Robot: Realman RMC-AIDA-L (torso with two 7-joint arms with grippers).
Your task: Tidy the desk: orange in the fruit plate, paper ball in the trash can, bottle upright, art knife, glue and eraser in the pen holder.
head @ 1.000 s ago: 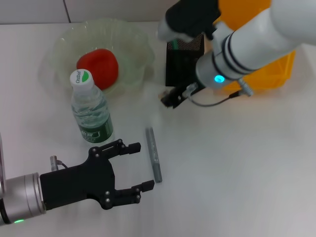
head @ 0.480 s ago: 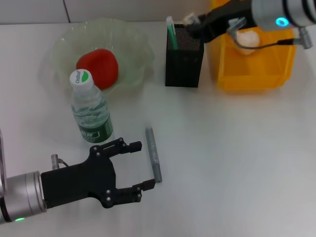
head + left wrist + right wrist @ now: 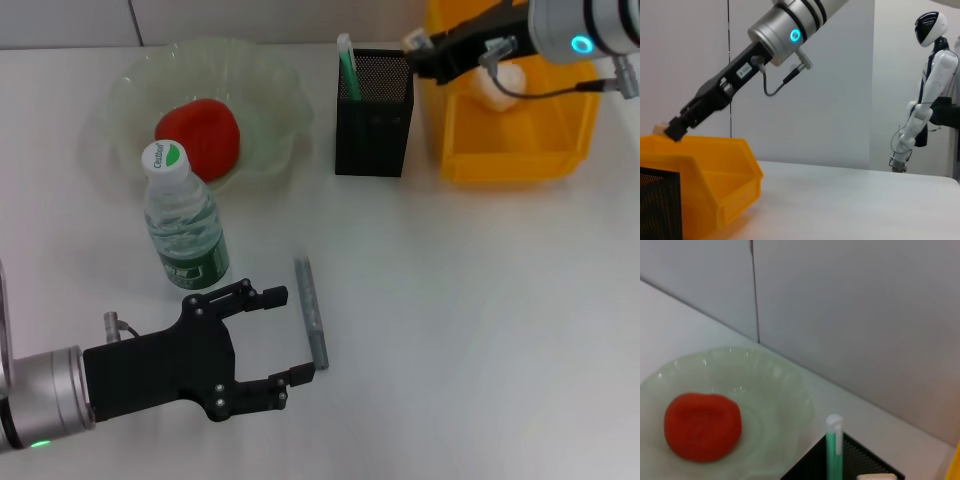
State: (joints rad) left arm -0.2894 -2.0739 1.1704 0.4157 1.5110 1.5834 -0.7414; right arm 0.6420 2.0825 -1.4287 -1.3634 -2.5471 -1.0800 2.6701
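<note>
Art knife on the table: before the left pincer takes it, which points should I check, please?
1. Left pincer is open: ok.
2. Art knife lies flat, just beyond the fingertips, with nothing on it: ok.
3. Fingertip already touching the knife's near end: cannot tell.
4. Bottle is upright but close beside the left pincer; room to close without a knock: cannot tell.
5. Way into the pen holder is free: not ok, the right pincer is at its rim.

Robotics lab: humanoid robot (image 3: 925,85) standing by bare white wall.
</note>
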